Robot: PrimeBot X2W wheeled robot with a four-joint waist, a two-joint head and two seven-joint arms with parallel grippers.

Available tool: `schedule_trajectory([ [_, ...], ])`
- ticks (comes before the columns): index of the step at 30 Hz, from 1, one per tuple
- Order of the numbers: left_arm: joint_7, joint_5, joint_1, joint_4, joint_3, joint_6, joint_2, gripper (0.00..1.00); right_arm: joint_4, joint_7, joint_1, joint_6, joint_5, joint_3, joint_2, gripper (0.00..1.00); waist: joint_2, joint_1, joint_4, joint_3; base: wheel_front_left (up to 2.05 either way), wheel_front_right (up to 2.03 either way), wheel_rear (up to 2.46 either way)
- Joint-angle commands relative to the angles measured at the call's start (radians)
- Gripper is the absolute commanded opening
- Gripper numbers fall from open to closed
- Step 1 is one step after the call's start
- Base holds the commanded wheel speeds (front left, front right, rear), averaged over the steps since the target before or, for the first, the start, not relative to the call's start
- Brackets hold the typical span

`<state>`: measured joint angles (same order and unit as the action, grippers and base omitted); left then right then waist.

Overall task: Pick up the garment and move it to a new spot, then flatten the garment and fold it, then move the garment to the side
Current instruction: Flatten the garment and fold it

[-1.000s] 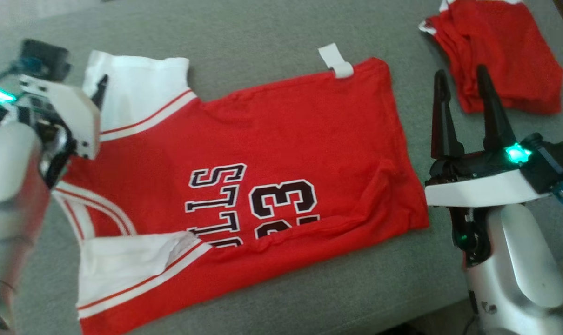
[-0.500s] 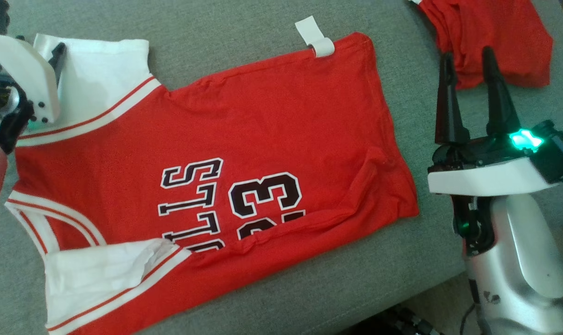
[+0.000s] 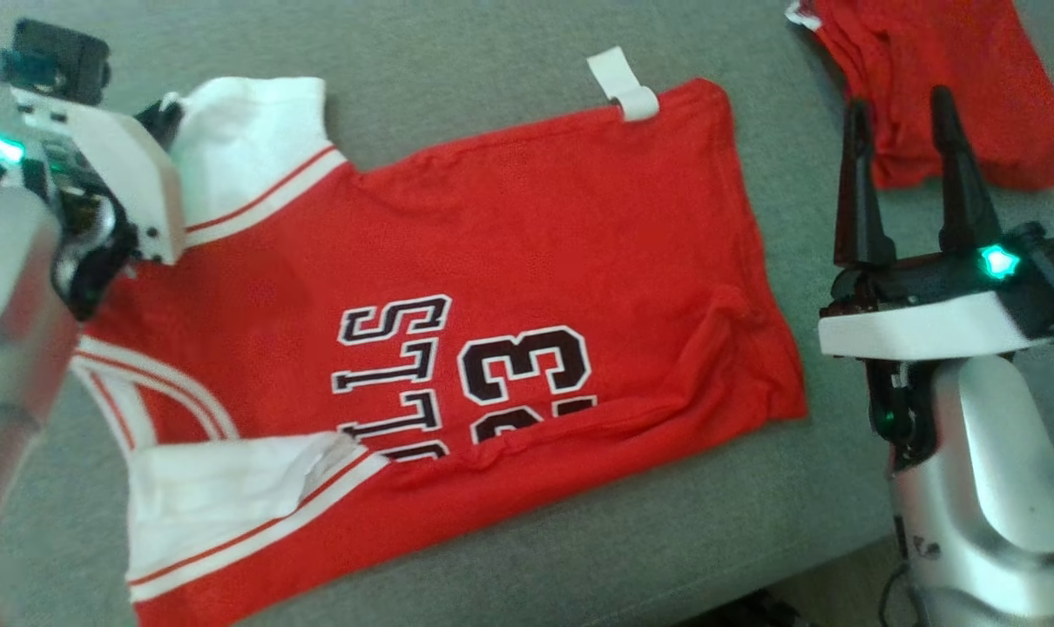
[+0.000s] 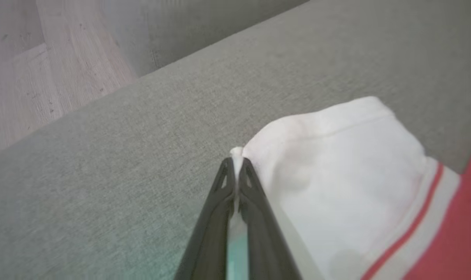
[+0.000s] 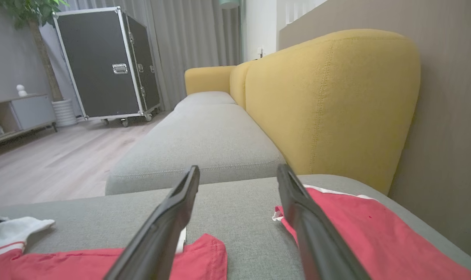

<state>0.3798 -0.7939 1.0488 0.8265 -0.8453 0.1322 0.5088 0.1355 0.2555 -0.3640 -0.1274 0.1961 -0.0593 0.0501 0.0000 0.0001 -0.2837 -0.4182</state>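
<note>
your left gripper clamped on white sleeve corner, 10 o'clock, likely to fold it in | garment flat on couch, centre | right gripper wide, empty, parked 3 o'clock clear of cloth

- This is a living room in a home, or a space furnished to pass for one.
- A long sofa runs along a taupe wall, with a mustard-yellow padded back and grey fabric seat cushions in sections.
- The floor is pale wood-look planks.
- Floor-length grey curtains hang at the far end.
- A low grey sideboard carries a small white ornament.
- A leafy indoor tree rises from a ribbed white pot beside it.
- Less homely is a big black flight case on castors, with metal edging and latches, parked by the curtains.
</note>
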Motion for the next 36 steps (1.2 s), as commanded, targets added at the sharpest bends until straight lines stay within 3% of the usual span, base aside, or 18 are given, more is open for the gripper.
schedule_trajectory([
  [1, -0.044, -0.009, 0.024, -0.027, 0.027, -0.002, 0.034, 0.00, -0.017, 0.006, -0.029, -0.003, -0.027, -0.017, 0.000, 1.00, 0.0000, -0.0001, 0.032, 0.032, 0.00, 0.00, 0.00],
  [5, -0.171, -0.031, 0.020, -0.051, 0.016, -0.002, 0.001, 0.00, 0.047, -0.009, -0.069, -0.003, -0.095, -0.010, 0.037, 1.00, 0.0000, -0.0001, 0.090, 0.072, 0.00, 0.00, 0.00],
  [8, -0.255, -0.016, 0.020, -0.066, -0.004, -0.002, -0.012, 0.00, 0.103, -0.062, -0.115, -0.003, -0.086, -0.013, 0.089, 1.00, 0.0000, -0.0001, 0.135, 0.099, 0.00, 0.00, 0.00],
  [14, -0.371, 0.012, 0.002, -0.136, -0.053, -0.002, -0.044, 0.00, 0.256, -0.211, -0.198, -0.003, 0.039, -0.063, 0.201, 1.00, 0.0000, -0.0001, 0.229, 0.138, 0.00, 0.00, 0.00],
  [23, -0.377, 0.018, -0.038, -0.266, -0.088, -0.005, -0.032, 0.00, 0.480, -0.314, -0.259, -0.003, 0.117, -0.177, 0.296, 1.00, 0.0000, -0.0001, 0.300, 0.132, 0.00, 0.00, 0.00],
  [29, -0.354, 0.022, -0.036, -0.349, -0.097, -0.013, -0.018, 0.00, 0.629, -0.334, -0.328, -0.003, 0.083, -0.211, 0.316, 1.00, 0.0000, -0.0001, 0.318, 0.110, 0.00, 0.00, 0.00],
  [36, -0.327, 0.022, -0.022, -0.408, -0.097, -0.027, -0.001, 0.00, 0.769, -0.373, -0.403, -0.003, 0.053, -0.239, 0.298, 1.00, 0.0000, -0.0001, 0.326, 0.080, 0.00, 0.00, 0.00],
])
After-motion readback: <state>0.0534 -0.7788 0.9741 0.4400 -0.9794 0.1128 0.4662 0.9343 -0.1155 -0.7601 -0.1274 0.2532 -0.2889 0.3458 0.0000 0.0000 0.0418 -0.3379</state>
